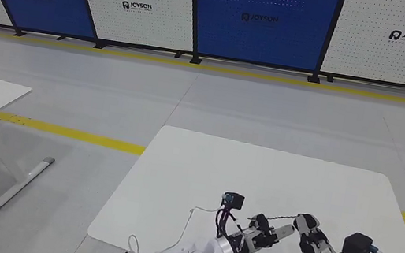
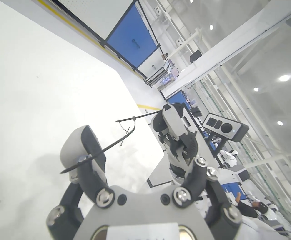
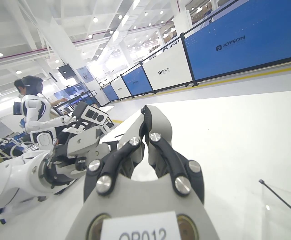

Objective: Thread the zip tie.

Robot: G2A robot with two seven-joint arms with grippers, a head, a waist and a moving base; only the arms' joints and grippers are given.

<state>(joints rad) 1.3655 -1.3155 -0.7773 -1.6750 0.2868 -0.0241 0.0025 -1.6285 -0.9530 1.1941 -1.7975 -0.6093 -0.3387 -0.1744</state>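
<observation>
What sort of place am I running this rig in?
Probably a factory-style robot test hall: blue and white pegboard partitions, a yellow floor line, and another white humanoid robot nearby.

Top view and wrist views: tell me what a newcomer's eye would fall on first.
The black zip tie stands out, strung above the white table between the two grippers at the edge nearest the robot. The right gripper is shut on one end, and the strap bends round to the left gripper. Behind, blue and white panels line the floor.

Zip tie [image 2: 133, 118] hangs between left gripper [image 1: 285, 232] and right gripper [image 3: 145, 114], above table [image 1: 258, 175].
</observation>
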